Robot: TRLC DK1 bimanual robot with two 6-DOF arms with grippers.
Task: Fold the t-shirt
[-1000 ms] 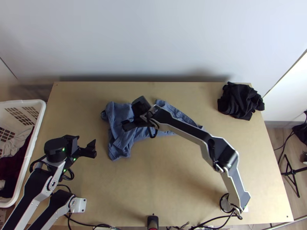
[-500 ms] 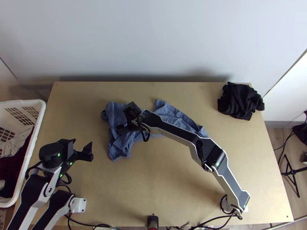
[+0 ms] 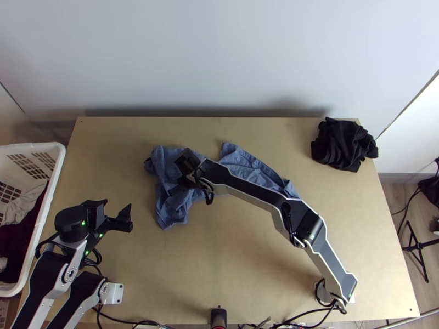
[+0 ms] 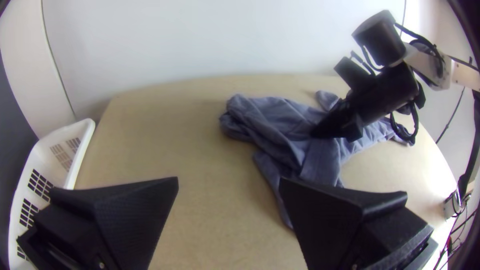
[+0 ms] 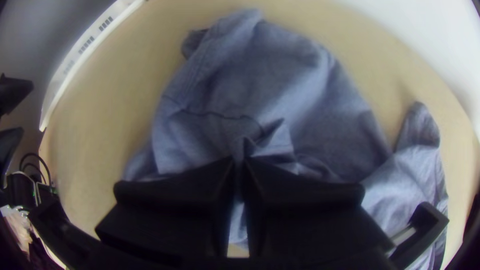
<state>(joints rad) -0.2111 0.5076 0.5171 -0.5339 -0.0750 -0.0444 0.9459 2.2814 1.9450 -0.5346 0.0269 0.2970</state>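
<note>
Toward the far side of the light wooden worktop (image 3: 247, 247), bunched blue-grey cloth t-shirt (image 3: 171, 211) lies long axis crosswise, a fold of its left part clenched in black right end effector (image 5: 241, 159); matching left end effector (image 4: 228, 181) released, apart, off its near-left side.

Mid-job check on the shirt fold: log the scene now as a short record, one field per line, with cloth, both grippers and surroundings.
item: blue t-shirt
cloth state: bunched and creased on its left, a flatter stretch to the right; no neat fold
right gripper: reaches across to the bunched part, fingers shut on a small raised pinch of it
left gripper: open, off the cloth, left of it
far right corner of table: crumpled black cloth
left of table: white basket with clothes inside
</note>
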